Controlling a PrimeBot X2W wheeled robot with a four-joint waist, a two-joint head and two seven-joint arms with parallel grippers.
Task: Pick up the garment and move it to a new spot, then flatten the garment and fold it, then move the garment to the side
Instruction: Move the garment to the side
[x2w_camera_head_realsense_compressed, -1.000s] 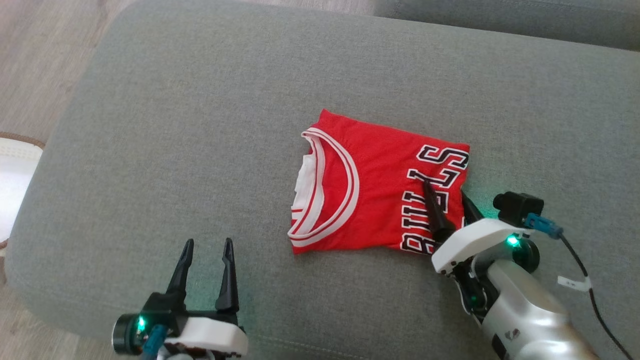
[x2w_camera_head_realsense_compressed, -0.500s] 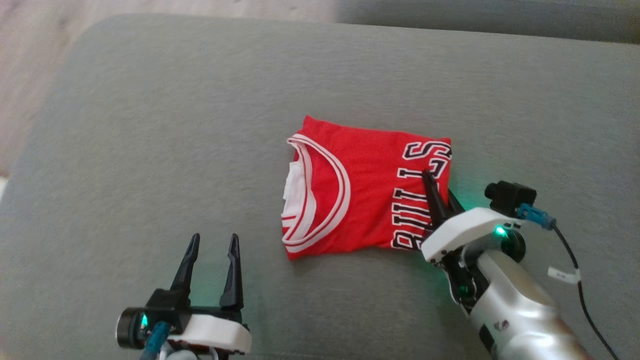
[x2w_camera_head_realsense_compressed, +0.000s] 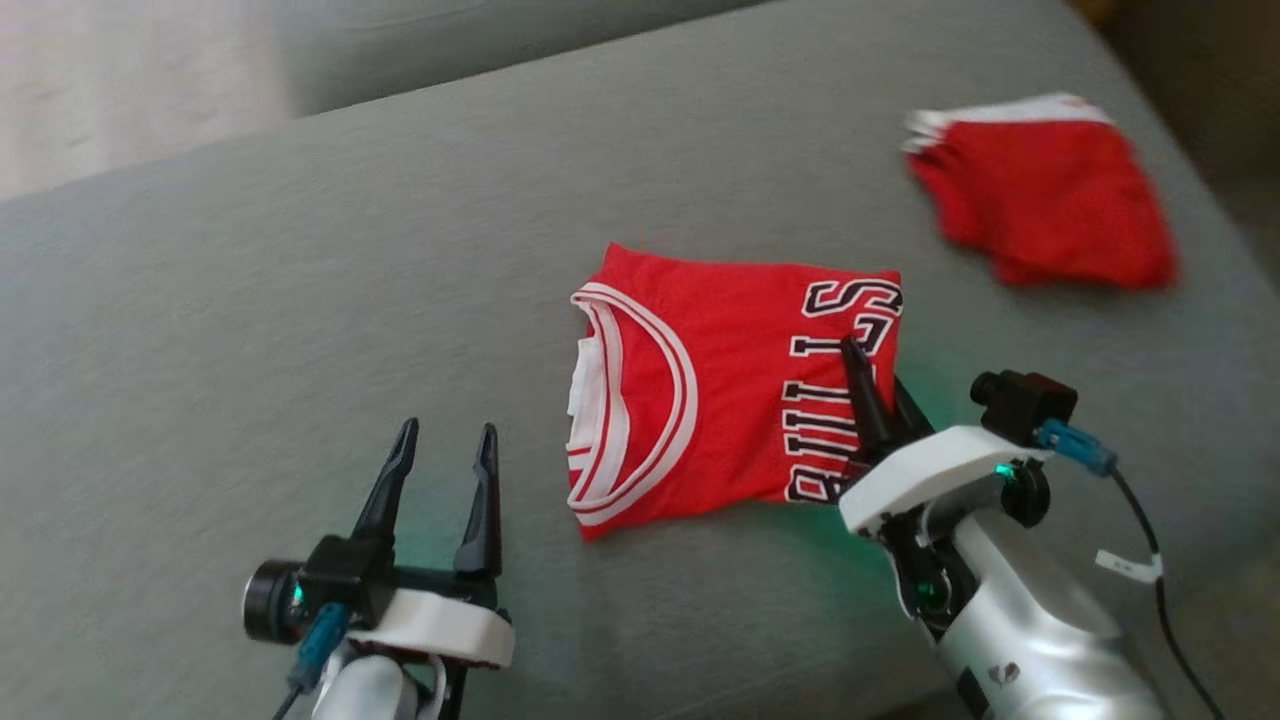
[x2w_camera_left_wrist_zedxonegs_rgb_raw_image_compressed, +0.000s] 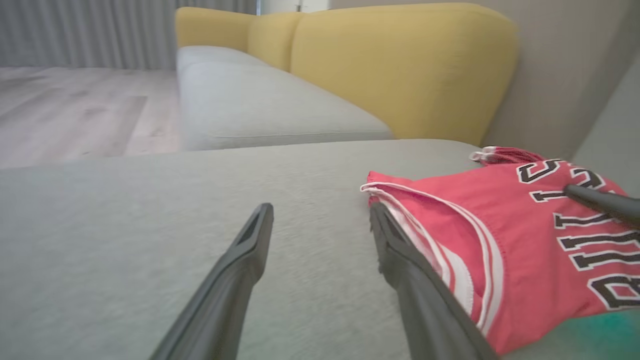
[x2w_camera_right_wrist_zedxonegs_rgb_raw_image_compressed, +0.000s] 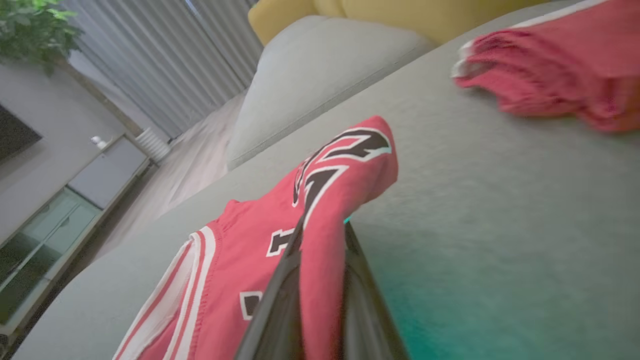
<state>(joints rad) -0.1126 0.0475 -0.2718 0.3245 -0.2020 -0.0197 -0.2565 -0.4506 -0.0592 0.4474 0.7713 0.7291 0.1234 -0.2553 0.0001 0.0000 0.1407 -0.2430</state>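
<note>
A folded red jersey (x2w_camera_head_realsense_compressed: 730, 390) with white trim and black lettering lies on the grey cushion (x2w_camera_head_realsense_compressed: 300, 300). My right gripper (x2w_camera_head_realsense_compressed: 875, 375) is shut on the jersey's right edge, over the lettering. In the right wrist view that edge of the jersey (x2w_camera_right_wrist_zedxonegs_rgb_raw_image_compressed: 260, 250) is lifted and pinched in the right gripper (x2w_camera_right_wrist_zedxonegs_rgb_raw_image_compressed: 322, 235). My left gripper (x2w_camera_head_realsense_compressed: 448, 440) stands open and empty just left of the jersey's collar side. From the left wrist, the open left gripper (x2w_camera_left_wrist_zedxonegs_rgb_raw_image_compressed: 320, 215) sits beside the jersey (x2w_camera_left_wrist_zedxonegs_rgb_raw_image_compressed: 525, 235), and a right finger (x2w_camera_left_wrist_zedxonegs_rgb_raw_image_compressed: 600, 200) lies on the lettering.
A second red garment (x2w_camera_head_realsense_compressed: 1050, 200) lies folded at the cushion's far right corner, also seen from the right wrist (x2w_camera_right_wrist_zedxonegs_rgb_raw_image_compressed: 560, 85). A yellow sofa back (x2w_camera_left_wrist_zedxonegs_rgb_raw_image_compressed: 400, 65) and another grey seat stand beyond. The cushion's right edge drops off near my right arm.
The head camera has turned right, bringing the second red garment into view. My right gripper's fingers have drawn together on the jersey's edge. The left gripper stays open.
</note>
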